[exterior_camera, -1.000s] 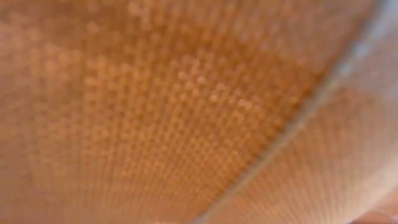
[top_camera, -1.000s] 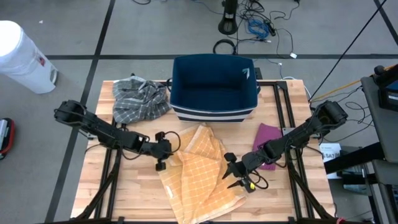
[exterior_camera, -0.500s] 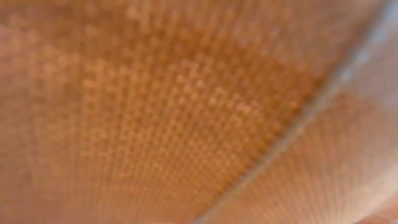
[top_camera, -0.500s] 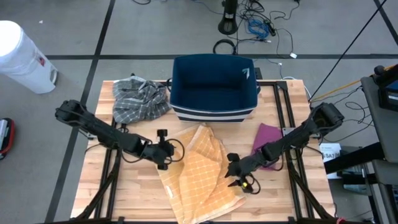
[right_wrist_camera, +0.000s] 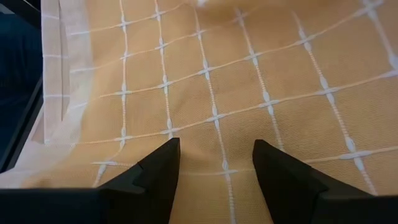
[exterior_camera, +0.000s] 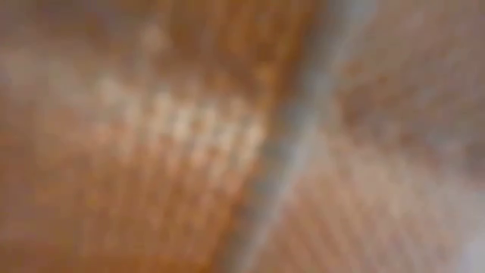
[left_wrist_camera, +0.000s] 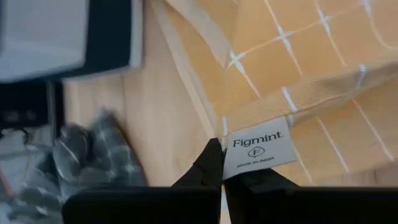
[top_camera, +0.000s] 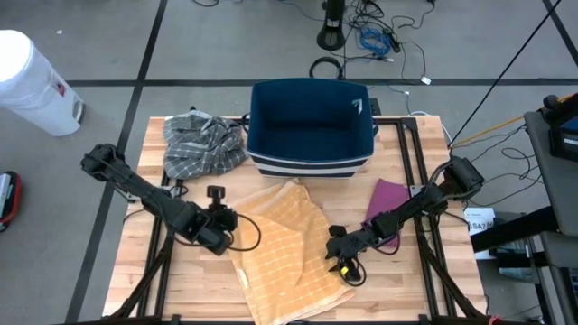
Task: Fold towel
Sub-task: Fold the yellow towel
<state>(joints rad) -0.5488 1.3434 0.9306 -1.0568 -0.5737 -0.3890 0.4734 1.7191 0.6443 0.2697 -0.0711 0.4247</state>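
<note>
The orange towel [top_camera: 287,246] with white grid lines lies rumpled on the middle of the wooden table [top_camera: 194,280]. Its near end hangs close in front of the low camera as blurred orange cloth [exterior_camera: 151,136]. My left gripper [top_camera: 226,238] is at the towel's left edge, shut on it [left_wrist_camera: 222,169]. My right gripper [top_camera: 340,259] stands open, slanting down over the towel's right part, one finger on either side of a patch of flat cloth [right_wrist_camera: 214,163]. My left gripper pinches the towel's hemmed edge between its two fingers, right beside the white sewn-in label [left_wrist_camera: 258,152]. The fingers slant down from the table's left. That edge is raised off the wood and the cloth runs away from it to the table. Whether my right gripper's fingertips [right_wrist_camera: 163,163] touch the towel, I cannot tell.
A navy basket [top_camera: 312,126] stands at the far middle, with a grey checked cloth [top_camera: 203,143] to its left. A purple cloth [top_camera: 390,203] lies under my right arm. A white bin [top_camera: 32,81] stands on the floor beyond the far left corner.
My left gripper has risen, tipped and drawn back toward the table's near left with the towel's left edge, which has lifted off the wood. My right gripper has sunk toward the towel's right part, its fingers as wide apart as before. The cloth before the low camera has shifted.
</note>
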